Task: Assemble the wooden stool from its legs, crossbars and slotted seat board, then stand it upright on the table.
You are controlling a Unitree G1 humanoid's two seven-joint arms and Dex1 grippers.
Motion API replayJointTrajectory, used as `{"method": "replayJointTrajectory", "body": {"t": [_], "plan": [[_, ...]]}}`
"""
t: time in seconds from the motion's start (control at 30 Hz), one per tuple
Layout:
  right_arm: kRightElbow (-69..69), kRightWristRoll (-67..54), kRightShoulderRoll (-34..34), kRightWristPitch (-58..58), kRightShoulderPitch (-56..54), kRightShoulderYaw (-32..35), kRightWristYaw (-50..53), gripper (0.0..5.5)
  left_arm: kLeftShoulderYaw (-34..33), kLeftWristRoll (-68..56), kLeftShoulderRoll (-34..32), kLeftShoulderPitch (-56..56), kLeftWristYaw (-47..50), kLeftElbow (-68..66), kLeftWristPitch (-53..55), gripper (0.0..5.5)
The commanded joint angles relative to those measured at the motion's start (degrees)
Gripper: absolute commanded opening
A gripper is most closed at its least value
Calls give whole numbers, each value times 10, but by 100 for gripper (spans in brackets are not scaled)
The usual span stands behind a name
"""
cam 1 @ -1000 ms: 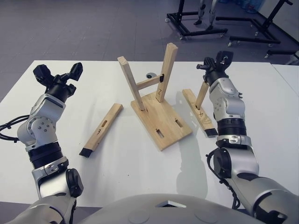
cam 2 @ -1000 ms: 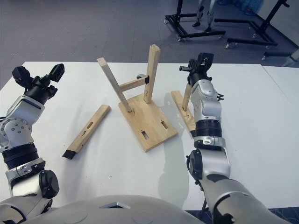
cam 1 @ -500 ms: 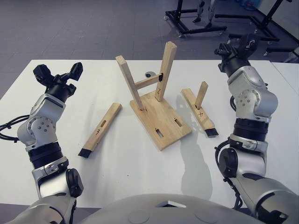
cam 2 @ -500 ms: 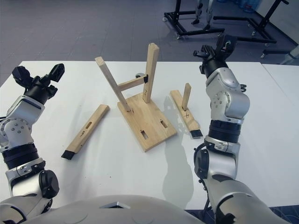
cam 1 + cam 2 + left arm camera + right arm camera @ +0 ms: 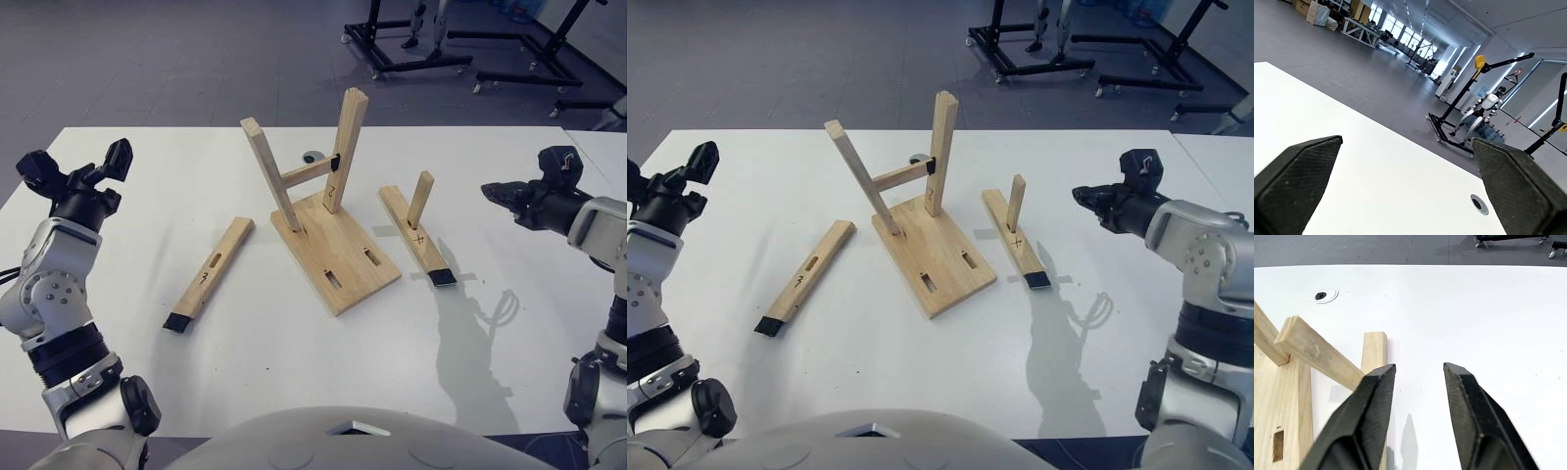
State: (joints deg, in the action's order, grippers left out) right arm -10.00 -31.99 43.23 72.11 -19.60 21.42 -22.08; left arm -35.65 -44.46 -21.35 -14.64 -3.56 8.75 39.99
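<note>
Well, both stand open and empty: the left gripper [image 5: 76, 164] and right gripper [image 5: 1415, 368] hang off to either side of the worktop [image 5: 294, 362]. The seat board [image 5: 343, 264], with two legs [image 5: 348, 147] slotted in, sits in the middle. I'd grasp the loose leg [image 5: 210, 274] mid-length, square to a free slot [image 5: 334, 279].

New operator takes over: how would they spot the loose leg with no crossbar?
Start at the seat board at the table's centre, two legs upright in it. The bare leg lies flat on its left; the right leg instead carries a short upright crossbar.
</note>
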Motion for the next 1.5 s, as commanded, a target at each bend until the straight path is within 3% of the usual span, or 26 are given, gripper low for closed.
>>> {"method": "replayJointTrajectory", "body": {"t": [0.03,0.47,0.57,0.8,1.1,1.27,1.5], "plan": [[3,-6,-12,11,20,-10,-11,251,11,2,9,-2,4,-1,-7,482],[-70,-2,-57,31,68,-66,0,499,10,-2,8,12,8,0,-13,482],[-77,13,-61,10,95,-80,5,535,16,1,5,3,4,-10,-14,482],[-46,77,-91,-104,132,-121,25,535,28,8,-3,-24,-6,-39,-21,482],[-2,133,-120,-191,144,-188,22,535,33,9,-6,-30,-4,-40,-23,482],[40,152,-134,-216,155,-192,21,535,33,8,-8,-35,0,-38,-22,482],[51,131,-139,-174,159,-164,20,420,34,7,-8,-37,2,-36,-19,482]]}}
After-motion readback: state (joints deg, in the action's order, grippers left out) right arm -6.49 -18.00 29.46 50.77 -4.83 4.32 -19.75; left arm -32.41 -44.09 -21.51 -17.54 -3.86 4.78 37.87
